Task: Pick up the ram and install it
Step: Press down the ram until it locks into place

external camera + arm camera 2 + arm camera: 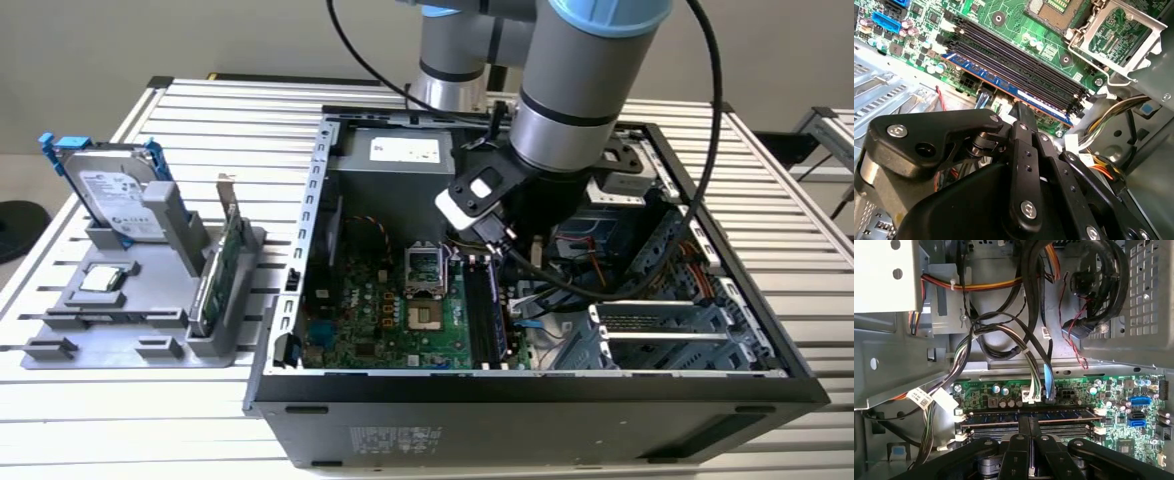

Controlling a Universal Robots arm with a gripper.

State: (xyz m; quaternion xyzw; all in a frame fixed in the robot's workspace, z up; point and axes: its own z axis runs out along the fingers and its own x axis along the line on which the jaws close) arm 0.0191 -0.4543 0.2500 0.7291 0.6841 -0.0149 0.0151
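Observation:
The ram point(999, 80) is a long blue stick standing in the outermost memory slot of the green motherboard point(1019, 30). In the first wrist view the ram point(1064, 414) runs along the board's edge. My gripper point(1021, 107) hangs straight over the stick's middle, its two black fingers pressed together side by side along the stick. The gripper's point(1030, 424) tips meet the stick's top edge. In the exterior view the gripper point(505, 250) reaches down inside the open computer case point(534, 385), over the memory slots point(487, 310).
Cable bundles point(1029, 355) and a drive cage point(667, 330) crowd the case beside the slots. The open processor socket point(420, 270) lies on the slots' other side. On the exterior view's left a grey stand point(120, 335) holds a silver hard drive point(114, 195) and a green card point(220, 270).

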